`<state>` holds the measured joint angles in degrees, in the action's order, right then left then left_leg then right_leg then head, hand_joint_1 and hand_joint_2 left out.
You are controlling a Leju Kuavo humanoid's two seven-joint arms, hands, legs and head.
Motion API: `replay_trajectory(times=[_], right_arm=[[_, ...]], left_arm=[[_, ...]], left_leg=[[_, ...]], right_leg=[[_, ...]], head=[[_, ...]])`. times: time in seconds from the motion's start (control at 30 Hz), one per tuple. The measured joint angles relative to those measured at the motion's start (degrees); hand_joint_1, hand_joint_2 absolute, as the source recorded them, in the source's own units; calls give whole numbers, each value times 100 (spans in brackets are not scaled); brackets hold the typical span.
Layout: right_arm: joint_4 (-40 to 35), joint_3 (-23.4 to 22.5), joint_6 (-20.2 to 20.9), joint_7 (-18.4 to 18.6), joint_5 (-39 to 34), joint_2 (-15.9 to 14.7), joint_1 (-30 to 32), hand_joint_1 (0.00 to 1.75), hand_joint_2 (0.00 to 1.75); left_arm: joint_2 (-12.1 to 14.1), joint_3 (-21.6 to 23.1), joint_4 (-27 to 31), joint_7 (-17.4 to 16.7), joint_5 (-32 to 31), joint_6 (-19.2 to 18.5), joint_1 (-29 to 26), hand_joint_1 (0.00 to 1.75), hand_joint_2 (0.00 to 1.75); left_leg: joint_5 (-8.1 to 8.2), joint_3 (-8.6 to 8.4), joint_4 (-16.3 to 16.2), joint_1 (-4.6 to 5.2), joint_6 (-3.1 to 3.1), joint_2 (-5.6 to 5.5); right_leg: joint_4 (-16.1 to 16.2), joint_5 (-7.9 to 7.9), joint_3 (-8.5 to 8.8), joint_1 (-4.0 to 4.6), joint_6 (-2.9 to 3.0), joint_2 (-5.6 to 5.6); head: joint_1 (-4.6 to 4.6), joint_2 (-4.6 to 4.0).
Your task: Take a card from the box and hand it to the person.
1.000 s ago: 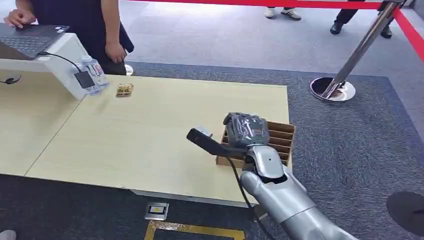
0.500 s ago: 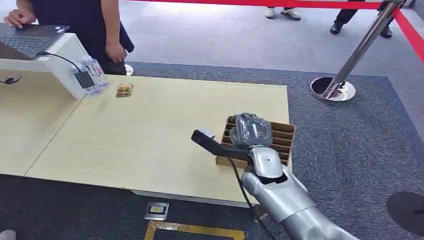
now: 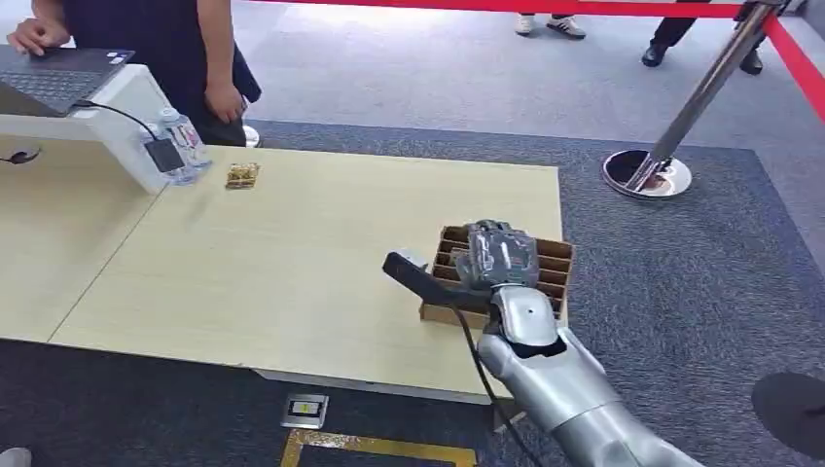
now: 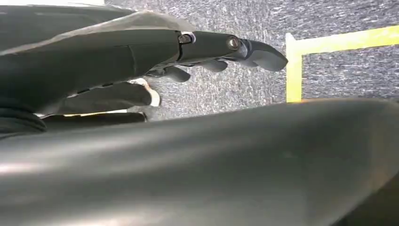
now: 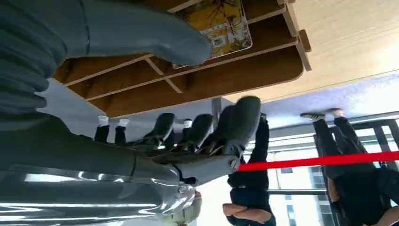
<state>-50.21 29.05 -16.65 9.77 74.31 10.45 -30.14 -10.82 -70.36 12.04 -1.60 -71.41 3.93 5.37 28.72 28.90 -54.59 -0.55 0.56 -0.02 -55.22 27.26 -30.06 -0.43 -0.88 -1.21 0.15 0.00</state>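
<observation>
One brown slotted cardboard box (image 3: 545, 268) sits at the lower right corner of the pale wood-grain worktop (image 3: 292, 253), just right of centre in the head view. It's split into rows of narrow compartments by thin dividers. One card (image 5: 221, 23) is visible in the right wrist view, yellow with rounded corners and some print on it, lying in a compartment of the box near the top of that frame.

The right hand (image 3: 498, 255) hovers over the box on a silver arm. Its thick grey thumb (image 5: 141, 40) reaches across the box toward the card, and the darker fingers (image 5: 207, 129) are spread apart on the outer side of the box. Can't tell if the thumb actually touches the card, but nothing is clamped. A black wrist camera bracket (image 3: 413, 272) sticks out to the left of the hand.

The left hand (image 4: 207, 49) hangs down over speckled grey carpet, fingers loosely apart with nothing in them.

Around it: one person (image 3: 146, 39) in dark clothes at the upper left, standing at a laptop (image 3: 58, 73) on a white stand. Next to that, one clear plastic water bottle (image 3: 185, 146) and one small gold-coloured object (image 3: 241, 176) on the worktop. Upper right has one chrome stanchion post (image 3: 700, 92) with a round base and red belts (image 3: 793, 58). Two more people's feet show along the top edge.
</observation>
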Motion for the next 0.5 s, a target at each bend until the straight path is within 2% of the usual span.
replay_trajectory(times=[0.1, 0.27, 0.5], right_arm=[[0, -22, 18, 2, 15, 2, 0, 80, 175], [4, -31, 48, -2, 26, 4, -1, 68, 175], [85, -31, 48, -26, 26, 13, -30, 73, 175]], left_arm=[[0, 0, 0, 0, 0, 0, 0, 0, 0], [0, 0, 0, 0, 9, 0, 0, 0, 0], [2, 0, 0, 0, 24, 13, 0, 0, 0]], left_leg=[[0, 0, 0, 0, 0, 0], [0, 1, 0, 0, 0, 0], [0, 1, 0, 0, 0, 0]], right_leg=[[0, 0, 0, 0, 0, 0], [0, 0, 0, 0, 0, 0], [0, 0, 0, 0, 0, 0]], head=[[0, 0], [0, 0], [0, 0]])
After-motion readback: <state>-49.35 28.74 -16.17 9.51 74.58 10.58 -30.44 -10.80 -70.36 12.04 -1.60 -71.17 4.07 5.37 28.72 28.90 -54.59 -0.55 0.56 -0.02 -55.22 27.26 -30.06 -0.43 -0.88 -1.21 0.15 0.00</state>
